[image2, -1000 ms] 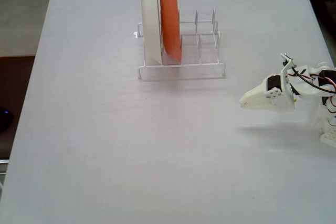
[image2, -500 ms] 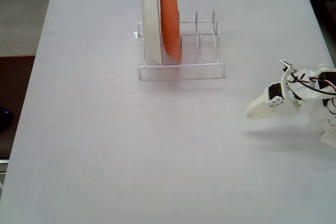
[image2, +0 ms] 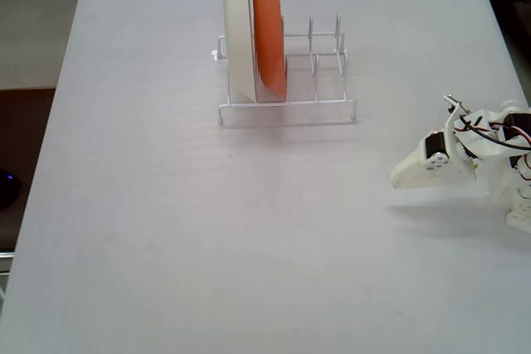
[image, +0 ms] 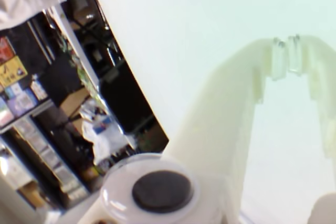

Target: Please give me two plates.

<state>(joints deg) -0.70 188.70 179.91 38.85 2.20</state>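
Pulled back a bit toward the right edge of the fixed view vs the earlier frames, arm tucked lower; rack and plates unmoved. Nearest: jaws (image: 286,56) clenched, tips touching, grasping nothing, pale counter (image: 210,24) beneath in the wrist view. Same jaws (image2: 400,178) in the fixed view low over the counter (image2: 166,230), well apart from anything. Farther back: white wire rack (image2: 319,80) w/ cream-white plate (image2: 239,35) and orange plate (image2: 270,31) upright in its left slots, right slots bare. Yellow and light blue plates nowhere in either view, so prob. already handed over or off-frame; can't tell which. Risks from here: reaching back to the rack would grab a wrong plate; thin upright plates could tip or drag the light rack if nudged sideways. Hidden/unclear: arm base cut off at right edge; wrist view mostly own body and dark room clutter, rack not visible there.
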